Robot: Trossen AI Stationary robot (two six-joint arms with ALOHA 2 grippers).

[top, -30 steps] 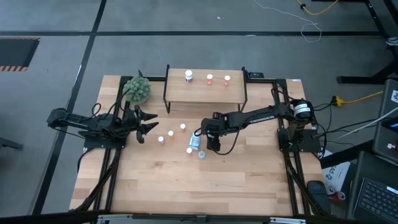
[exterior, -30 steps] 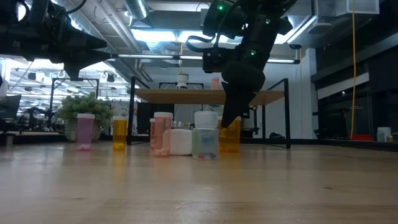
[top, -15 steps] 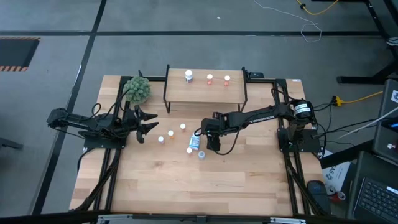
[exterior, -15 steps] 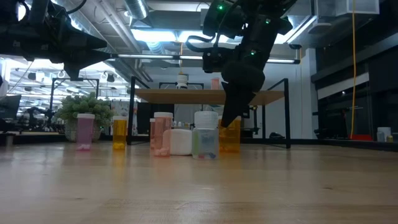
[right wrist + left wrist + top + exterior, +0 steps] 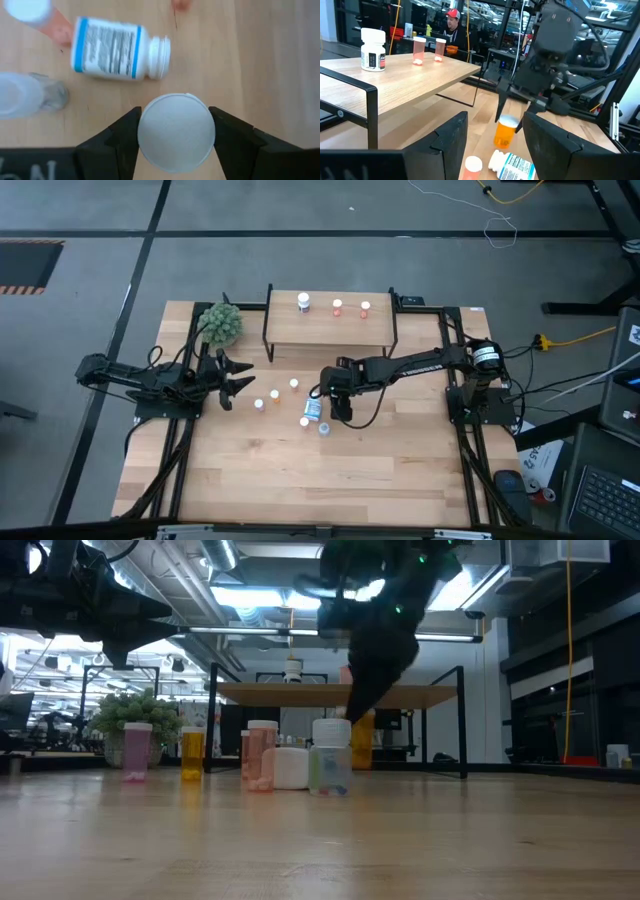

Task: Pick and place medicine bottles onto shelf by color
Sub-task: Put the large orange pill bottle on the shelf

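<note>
My right gripper [image 5: 338, 408] hangs over the table's middle, shut on a small orange bottle [image 5: 505, 136] with a white cap; it also shows in the low view [image 5: 361, 743]. My left gripper [image 5: 236, 378] waits open and empty at the table's left, near the green plant ball [image 5: 222, 324]. The shelf [image 5: 330, 330] stands at the far middle and bears a white bottle [image 5: 303, 302] and two pinkish bottles [image 5: 338, 306]. Several bottles stand on their bases on the table left of my right gripper. A white blue-labelled bottle [image 5: 112, 48] lies on its side. My right gripper pinches the orange bottle's white cap [image 5: 175, 132] between its two fingers [image 5: 120, 145], one on each side of the cap. The fingers come from above, pointing down. The bottle hangs upright below them, its base a little clear of the table [image 5: 361, 766].
Standing bottles include a pink one [image 5: 137, 751], a yellow one [image 5: 192, 753], a pinkish one [image 5: 261, 754] and a clear one [image 5: 330, 756]. The shelf's black frame legs [image 5: 267, 345] stand at its ends. Bare wood lies toward the near edge [image 5: 320, 480].
My right gripper has risen a little and shifted toward the table's left, having closed on the orange bottle's cap. The orange bottle, which stood on the table, is now lifted just clear of it and has gone left with the gripper, still upright.
</note>
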